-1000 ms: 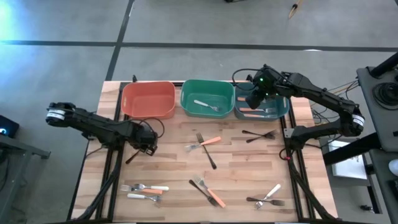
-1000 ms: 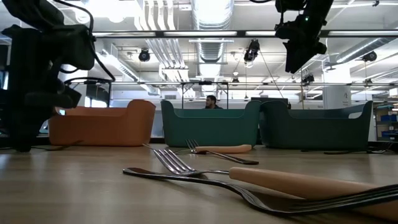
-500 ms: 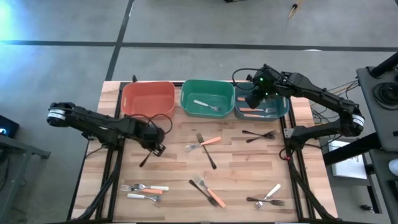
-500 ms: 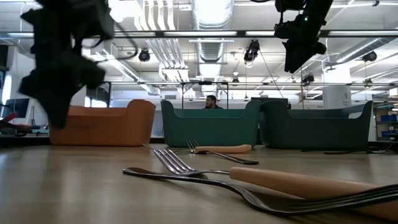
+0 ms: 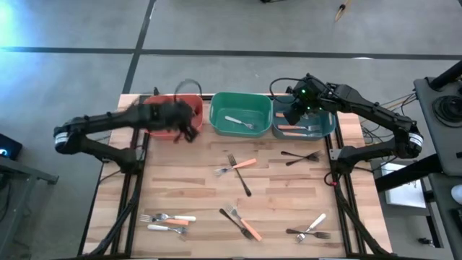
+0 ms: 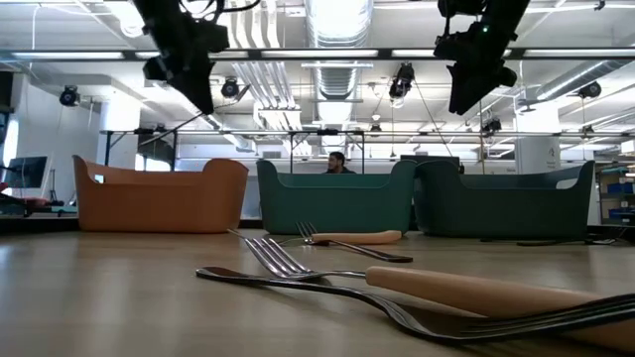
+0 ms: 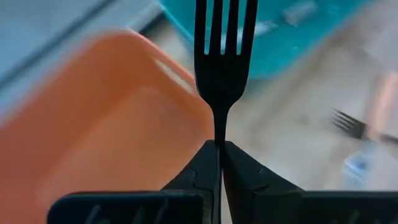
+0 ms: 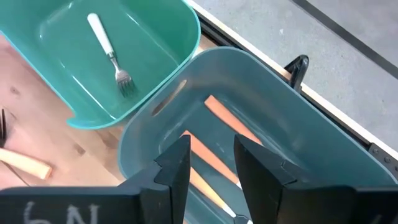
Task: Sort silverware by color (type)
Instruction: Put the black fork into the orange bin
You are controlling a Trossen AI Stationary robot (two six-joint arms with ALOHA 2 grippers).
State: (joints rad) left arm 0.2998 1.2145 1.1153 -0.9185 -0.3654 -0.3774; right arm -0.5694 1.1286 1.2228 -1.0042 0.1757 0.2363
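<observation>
You have three bins (image 5: 238, 113). Your left gripper (image 7: 219, 144) pinches a black fork (image 7: 224, 53); your right gripper (image 8: 211, 152) fingers stand apart, empty.

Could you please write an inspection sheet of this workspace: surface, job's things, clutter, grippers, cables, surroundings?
Surface: wooden table, forks scattered on it.
Job's things: black fork held; white fork in the green bin; orange forks in the teal bin; orange bin looks empty.
Clutter: nothing seen.
Grippers: left gripper shut on the black fork, at the orange bin; right gripper open above the teal bin.
Cables: black loop at the left wrist.
Surroundings: a person far behind the bins.
</observation>
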